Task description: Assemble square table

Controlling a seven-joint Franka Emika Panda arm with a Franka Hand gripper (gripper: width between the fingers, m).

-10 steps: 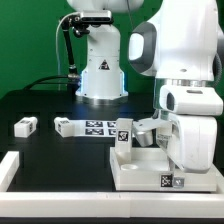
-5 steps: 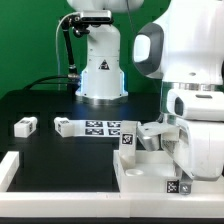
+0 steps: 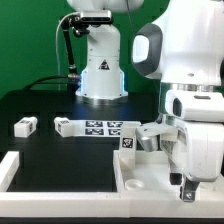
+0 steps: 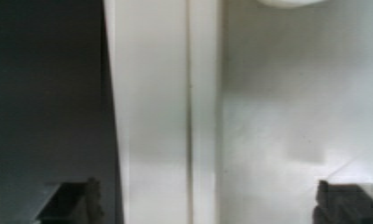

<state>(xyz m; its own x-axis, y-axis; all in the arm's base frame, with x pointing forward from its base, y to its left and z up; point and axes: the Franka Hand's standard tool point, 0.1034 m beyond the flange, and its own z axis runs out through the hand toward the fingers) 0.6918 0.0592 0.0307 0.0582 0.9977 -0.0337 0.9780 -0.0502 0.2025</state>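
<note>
The arm (image 3: 190, 95) stands close to the exterior camera and covers the right part of the square table panel (image 3: 140, 172); the panel's far right edge is cut off by the picture's border, and its front side tag is almost fully hidden behind the hand. In the exterior view the gripper (image 4: 211, 200) itself can be seen at the lower right. The wrist view is blurred, but it shows two dark fingertips (image 4: 71, 200) set wide apart, with nothing pressed between them. One is over the dark desk (image 3: 60, 150) and the other over the panel's white face; the raised rim (image 4: 156, 120) of the panel runs between them.

Against the frame of one second ago, the panel lies a little more to the exterior view's right and nearer to the camera; its corner tag (image 3: 127, 143) sits lower in the picture, and the arm has gone the same way with it.

The panel lies flat on the desk, at the exterior view's lower right; its shallow recessed face is turned upward, and what shows of it is plain white. A short white leg (image 3: 26, 125) lies well apart, at the exterior view's left. A second small white piece (image 3: 65, 126) lies just beside the marker board (image 3: 100, 127); whether they touch, I cannot tell. A long white border bar (image 3: 10, 168) closes the desk's front left corner.
</note>
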